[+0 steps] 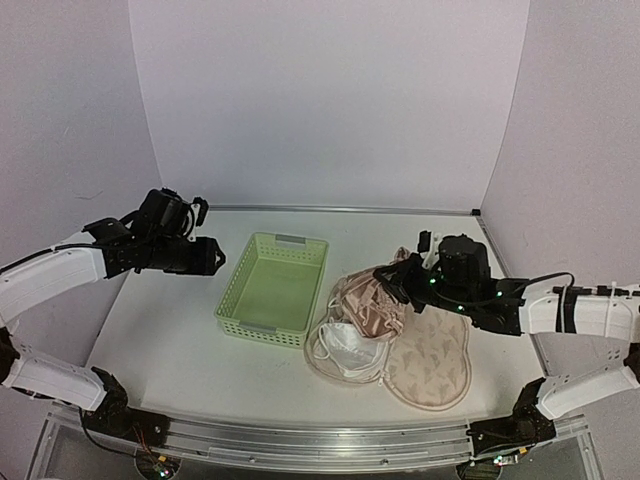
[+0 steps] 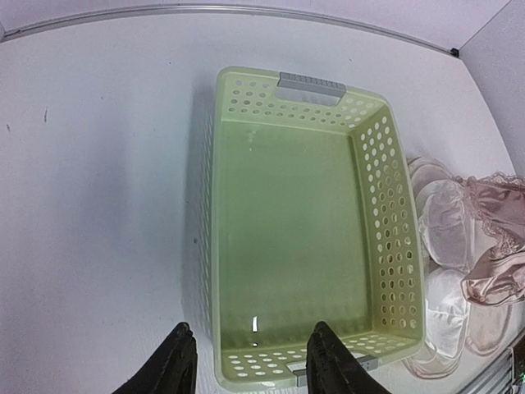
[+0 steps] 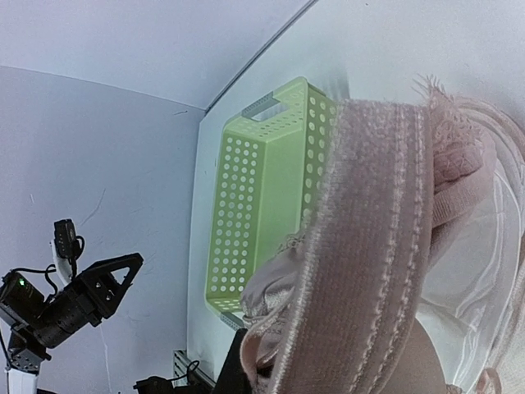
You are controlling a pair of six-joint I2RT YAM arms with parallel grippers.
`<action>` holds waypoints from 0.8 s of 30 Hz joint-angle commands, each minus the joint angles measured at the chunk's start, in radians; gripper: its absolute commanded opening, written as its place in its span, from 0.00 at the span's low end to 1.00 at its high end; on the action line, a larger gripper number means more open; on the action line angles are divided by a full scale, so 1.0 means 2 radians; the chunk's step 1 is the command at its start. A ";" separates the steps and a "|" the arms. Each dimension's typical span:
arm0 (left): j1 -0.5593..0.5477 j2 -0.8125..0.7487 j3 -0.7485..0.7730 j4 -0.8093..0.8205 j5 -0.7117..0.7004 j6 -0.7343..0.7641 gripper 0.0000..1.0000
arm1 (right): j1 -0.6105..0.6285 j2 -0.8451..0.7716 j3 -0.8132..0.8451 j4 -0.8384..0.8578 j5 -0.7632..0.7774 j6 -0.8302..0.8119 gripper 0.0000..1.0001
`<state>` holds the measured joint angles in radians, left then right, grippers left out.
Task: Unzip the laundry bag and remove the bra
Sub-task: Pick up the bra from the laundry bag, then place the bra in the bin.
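Note:
The laundry bag lies open on the table at the right, beige-pink with small motifs, its pale lining showing. A pink lace-edged bra is partly lifted from it. My right gripper is shut on the bra, and the bra's band fills the right wrist view, hiding most of the fingers. My left gripper hovers open and empty left of the basket, its fingertips partly apart. The bra also shows at the right edge of the left wrist view.
A light green lattice basket stands between the arms, empty, also seen in the left wrist view and the right wrist view. White walls enclose the table at the back and sides. A metal rail runs along the near edge.

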<state>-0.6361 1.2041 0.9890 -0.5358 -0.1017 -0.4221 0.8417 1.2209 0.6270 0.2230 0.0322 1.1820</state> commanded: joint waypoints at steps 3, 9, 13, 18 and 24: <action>-0.002 -0.030 0.032 -0.014 -0.043 -0.016 0.47 | -0.001 -0.004 0.075 0.006 -0.002 -0.036 0.00; -0.002 -0.049 0.047 -0.033 -0.063 -0.018 0.50 | 0.000 0.028 0.131 0.008 -0.012 -0.047 0.00; -0.002 -0.060 0.055 -0.047 -0.069 -0.016 0.50 | 0.004 0.061 0.182 0.013 -0.034 -0.055 0.00; -0.002 -0.079 0.058 -0.060 -0.080 -0.013 0.51 | 0.016 0.116 0.256 0.015 -0.045 -0.064 0.00; -0.002 -0.105 0.066 -0.079 -0.091 -0.009 0.52 | 0.035 0.195 0.318 0.028 -0.056 -0.059 0.00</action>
<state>-0.6361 1.0454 1.0611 -0.6624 -0.2432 -0.4461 0.8833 1.5269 1.1675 0.2073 -0.0483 1.0760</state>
